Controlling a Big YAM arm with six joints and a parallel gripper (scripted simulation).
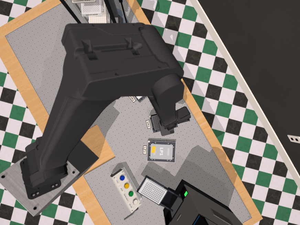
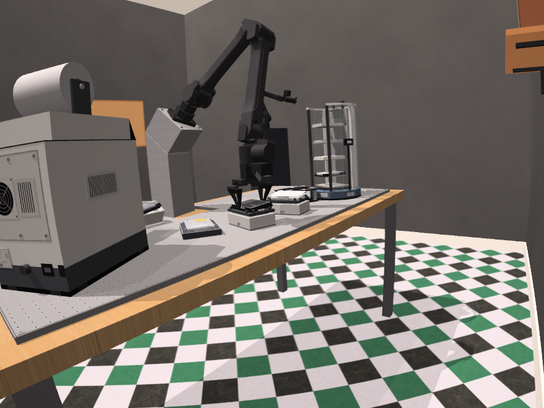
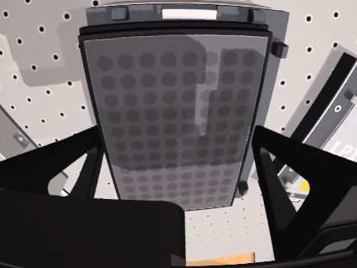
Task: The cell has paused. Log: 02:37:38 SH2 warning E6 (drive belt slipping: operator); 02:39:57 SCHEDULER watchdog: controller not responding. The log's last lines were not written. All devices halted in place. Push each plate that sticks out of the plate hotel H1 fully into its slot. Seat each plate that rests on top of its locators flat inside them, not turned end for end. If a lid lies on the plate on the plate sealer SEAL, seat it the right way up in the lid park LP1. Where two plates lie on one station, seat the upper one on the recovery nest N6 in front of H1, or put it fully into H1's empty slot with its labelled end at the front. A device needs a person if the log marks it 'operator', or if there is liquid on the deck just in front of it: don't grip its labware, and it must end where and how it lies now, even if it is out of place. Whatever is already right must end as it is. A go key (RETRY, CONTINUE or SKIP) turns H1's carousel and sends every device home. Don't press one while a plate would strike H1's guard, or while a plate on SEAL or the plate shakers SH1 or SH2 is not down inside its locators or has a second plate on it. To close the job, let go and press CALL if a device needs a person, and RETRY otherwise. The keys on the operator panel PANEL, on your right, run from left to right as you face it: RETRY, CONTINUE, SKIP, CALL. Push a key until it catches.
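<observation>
A dark well plate [image 3: 178, 114] lies on the plate shaker SH1 [image 2: 251, 218], a little askew to the base under it. It also shows in the side view [image 2: 254, 204] and, partly hidden by my wrist, in the overhead view [image 1: 154, 122]. My gripper [image 3: 178, 133] is open and empty. It is low over this plate, with one finger beside each long side, as the side view shows [image 2: 250, 194]. I cannot tell whether the fingers touch the plate. The lid park LP1 [image 1: 161, 151] is next to SH1. The panel PANEL [image 1: 126, 190] has four keys.
SH2 [image 2: 289, 204] with a white plate stands just beyond SH1. The plate hotel H1 [image 2: 334, 149] is at the far end of the table. The sealer SEAL [image 1: 193, 203] holds a white plate [image 1: 152, 191] on its tray. A grey pedestal [image 2: 171, 162] stands behind.
</observation>
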